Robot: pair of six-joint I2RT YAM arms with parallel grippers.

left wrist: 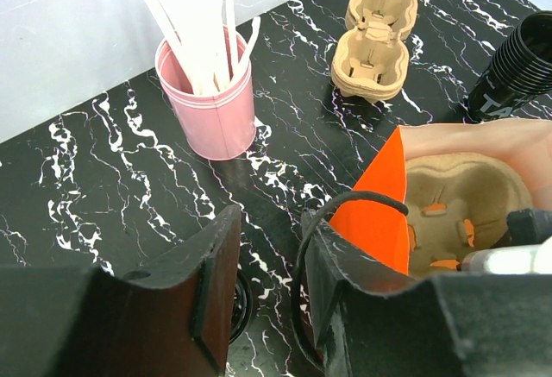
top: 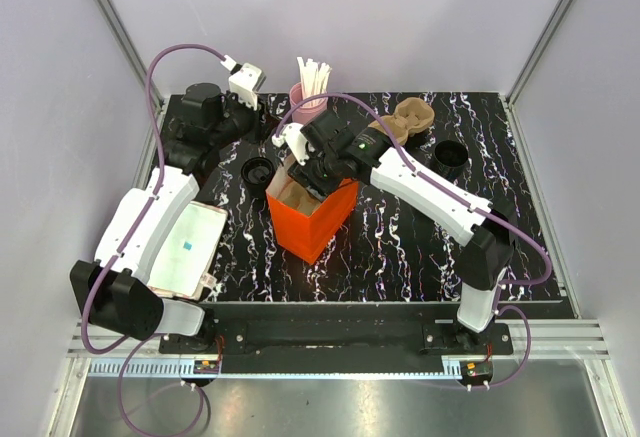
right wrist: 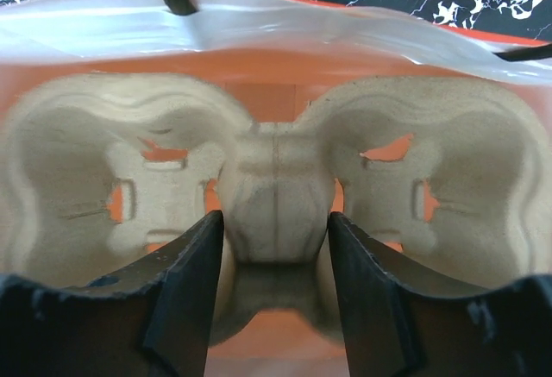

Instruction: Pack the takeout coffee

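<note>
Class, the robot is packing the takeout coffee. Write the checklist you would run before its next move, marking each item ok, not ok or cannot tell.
1. Orange bag upright, mouth open: ok.
2. Cup carrier seated inside the bag: ok.
3. Right pincer let go of the carrier: cannot tell; it straddles the middle ridge.
4. Takeout coffee in the bag: not ok; it stands on the table, left of the bag.
5. Left pincer gripping the coffee: not ok; it is open and holds nothing.
</note>
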